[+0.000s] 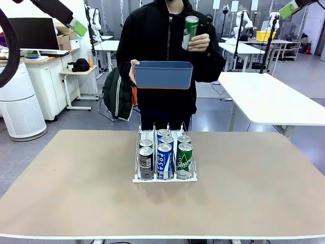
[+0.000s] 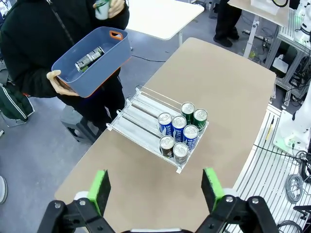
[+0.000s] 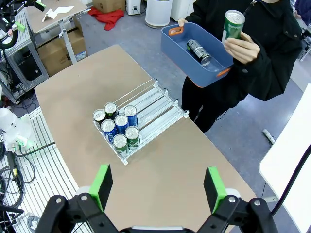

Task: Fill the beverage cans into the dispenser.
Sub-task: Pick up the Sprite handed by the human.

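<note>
Tabletop (image 1: 71, 193) stretches wide around the dispenser (image 1: 148, 135), except at the table's far edge.

Ahead of the left gripper (image 2: 155, 187), with its matt green pads (image 2: 100, 188), the table (image 2: 218, 92) showed a dull, smooth brown surface. The beverage cans (image 2: 179, 125) shone as glossy printed metal in the dispenser (image 2: 138, 115) of white wire and plastic. Farther off, the blue tub (image 2: 104, 73) looked like smooth matt plastic.
</note>
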`<control>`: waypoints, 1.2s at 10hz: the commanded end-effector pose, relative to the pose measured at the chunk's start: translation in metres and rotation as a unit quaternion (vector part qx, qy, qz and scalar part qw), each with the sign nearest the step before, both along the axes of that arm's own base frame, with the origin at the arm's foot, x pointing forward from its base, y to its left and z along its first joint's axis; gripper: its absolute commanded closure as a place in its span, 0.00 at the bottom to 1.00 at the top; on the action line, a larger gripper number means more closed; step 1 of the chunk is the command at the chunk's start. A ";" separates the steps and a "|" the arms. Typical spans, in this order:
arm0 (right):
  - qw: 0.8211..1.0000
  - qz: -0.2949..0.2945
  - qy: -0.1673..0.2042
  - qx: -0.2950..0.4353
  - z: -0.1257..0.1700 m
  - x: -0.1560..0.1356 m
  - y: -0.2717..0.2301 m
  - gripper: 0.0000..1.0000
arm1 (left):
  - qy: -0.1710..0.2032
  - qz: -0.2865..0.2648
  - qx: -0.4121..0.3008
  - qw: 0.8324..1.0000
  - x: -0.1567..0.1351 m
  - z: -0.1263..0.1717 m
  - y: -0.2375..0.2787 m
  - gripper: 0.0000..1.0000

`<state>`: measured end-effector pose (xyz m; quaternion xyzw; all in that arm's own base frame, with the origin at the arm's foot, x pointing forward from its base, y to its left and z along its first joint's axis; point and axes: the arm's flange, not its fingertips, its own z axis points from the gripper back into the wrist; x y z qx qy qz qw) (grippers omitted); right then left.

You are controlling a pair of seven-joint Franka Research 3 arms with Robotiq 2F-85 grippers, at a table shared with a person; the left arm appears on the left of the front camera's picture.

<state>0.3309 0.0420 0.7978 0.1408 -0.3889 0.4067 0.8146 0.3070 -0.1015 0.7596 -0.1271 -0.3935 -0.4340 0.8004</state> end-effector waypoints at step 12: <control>1.000 0.001 0.002 -0.001 -0.001 0.000 0.001 0.00 | 0.001 -0.001 -0.008 1.000 -0.001 0.001 -0.001 0.00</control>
